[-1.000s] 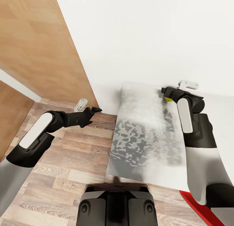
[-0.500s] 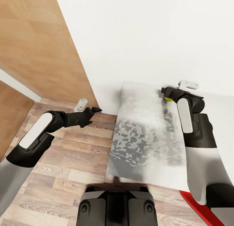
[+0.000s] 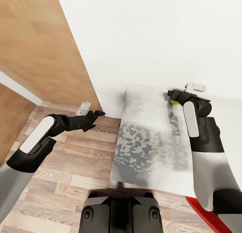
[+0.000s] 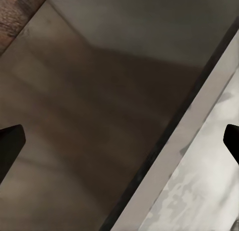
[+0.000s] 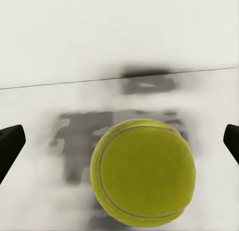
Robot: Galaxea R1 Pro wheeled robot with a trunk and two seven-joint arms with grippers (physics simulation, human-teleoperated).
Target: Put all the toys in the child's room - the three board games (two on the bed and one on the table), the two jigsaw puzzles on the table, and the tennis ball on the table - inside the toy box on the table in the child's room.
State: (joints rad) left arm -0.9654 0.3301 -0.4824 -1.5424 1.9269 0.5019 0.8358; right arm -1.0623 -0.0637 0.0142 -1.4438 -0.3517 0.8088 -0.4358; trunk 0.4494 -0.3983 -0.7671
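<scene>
1. Wood-grain floor (image 3: 67, 166) and a brown door panel (image 3: 37, 48) take the left side of the head view; a small white fitting (image 3: 83, 108) there is part of the left wrist.
2. Left gripper (image 3: 97, 114) hangs over the floor, just off the left edge of the table (image 3: 148, 139), holding nothing. In the left wrist view its two dark fingertips (image 4: 10, 146) sit at opposite borders with a wide gap, so it is released.
3. Table top is pale grey and mottled, running away from the robot toward the white wall (image 3: 151, 35). Left wrist view shows its light edge (image 4: 199, 156) running diagonally beside the darker floor.
4. Tennis ball (image 3: 174, 101) sits on the table at the far end, close to the wall, partly hidden by the right wrist.
5. Right gripper (image 3: 170, 93) is right at the ball. In the right wrist view the ball (image 5: 143, 172) lies straight ahead, centred between the fingertips (image 5: 11, 146), which stand well clear on either side. Spread, nothing grasped.
6. Key relation: the ball is dead ahead of the right gripper along its finger axis; being round, it has no long axis to line up. Right arm is far nearer; the left is well apart, off the table.
7. Judged step: reach for the ball, not yet gripped. Next probably ease forward and clamp. Risk: the ball rolls off toward the wall if nudged.
8. White bracket-like object (image 3: 195, 87) is mounted on the right wrist; a red strip (image 3: 201, 209) shows low right, too cropped to identify.
</scene>
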